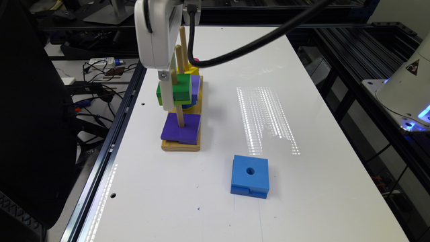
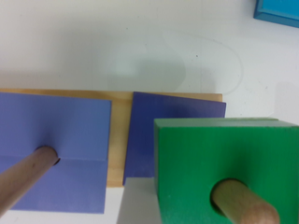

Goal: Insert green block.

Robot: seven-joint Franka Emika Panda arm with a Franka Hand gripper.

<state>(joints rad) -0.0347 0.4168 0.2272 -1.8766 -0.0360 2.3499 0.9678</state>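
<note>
While the green block [image 1: 178,88] sits threaded high on the nearest wooden peg [image 1: 179,101], directly under the gripper [image 1: 167,94], its travel is straight down; the claw's state cannot be told

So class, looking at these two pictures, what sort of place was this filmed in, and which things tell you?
Probably a robotics lab or workshop. A white robot arm works over a white table framed in black metal rails, and loose cables and a power strip clutter the bench alongside.
</note>
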